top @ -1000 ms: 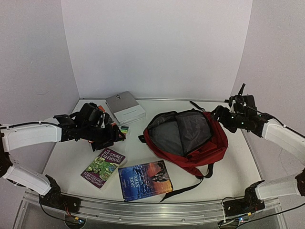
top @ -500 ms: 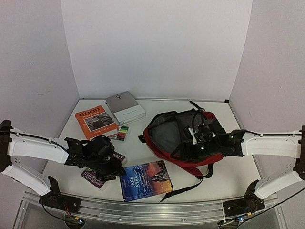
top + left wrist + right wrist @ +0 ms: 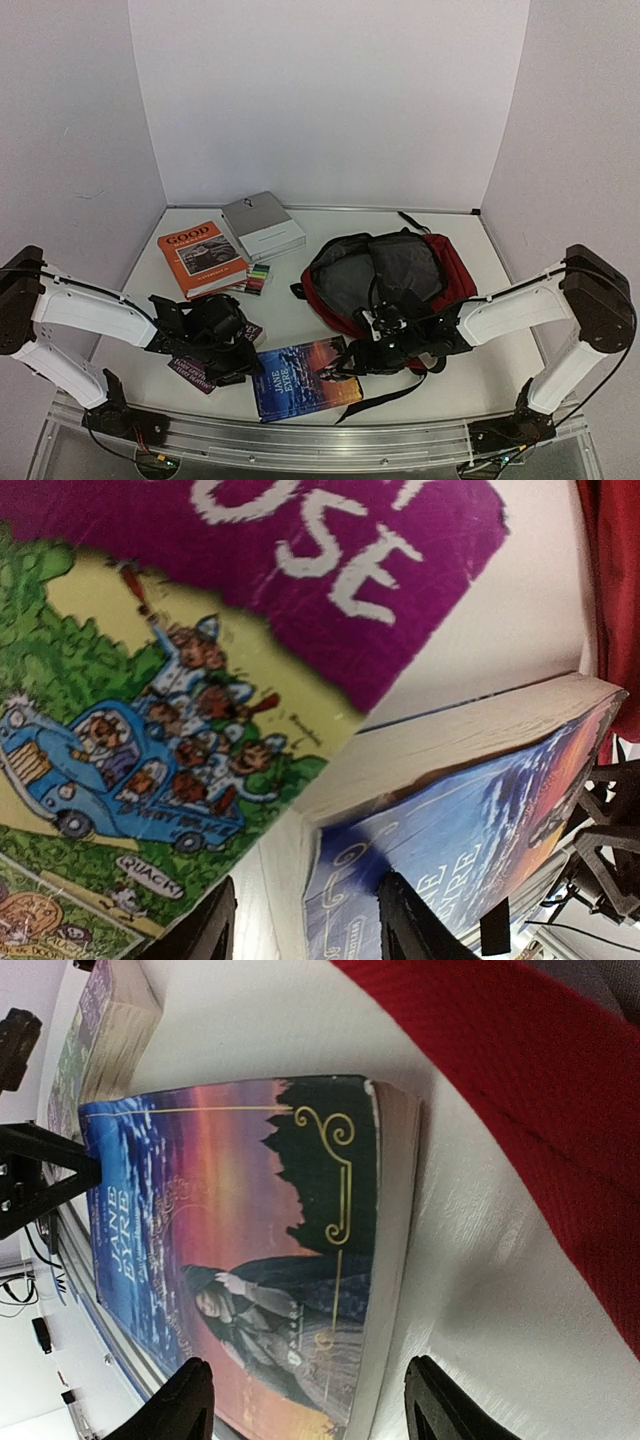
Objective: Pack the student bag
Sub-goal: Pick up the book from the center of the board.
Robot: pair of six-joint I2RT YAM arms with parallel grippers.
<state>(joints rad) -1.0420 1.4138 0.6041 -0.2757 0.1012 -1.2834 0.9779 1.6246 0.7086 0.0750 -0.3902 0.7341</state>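
The red student bag (image 3: 440, 275) lies open at centre right, grey lining up; its red fabric shows in the right wrist view (image 3: 520, 1090). The blue Jane Eyre book (image 3: 300, 385) lies flat in front of it, also in the left wrist view (image 3: 470, 820) and the right wrist view (image 3: 240, 1250). My left gripper (image 3: 243, 368) is open, low over the book's left edge, one finger on each side of it (image 3: 305, 930). My right gripper (image 3: 352, 366) is open, low over the book's right edge (image 3: 305, 1405). The purple Treehouse book (image 3: 200, 362) (image 3: 150, 700) lies partly under my left arm.
An orange book (image 3: 200, 255) lies at the back left with a set of coloured markers (image 3: 257, 278) beside it and a grey-white box (image 3: 262, 227) behind. Black bag straps (image 3: 400, 385) trail toward the front edge. White walls close in on three sides.
Both arms have swung in from the sides and dropped to the table. The left gripper left the orange book and came to the blue book's left edge; the right came to its right edge.
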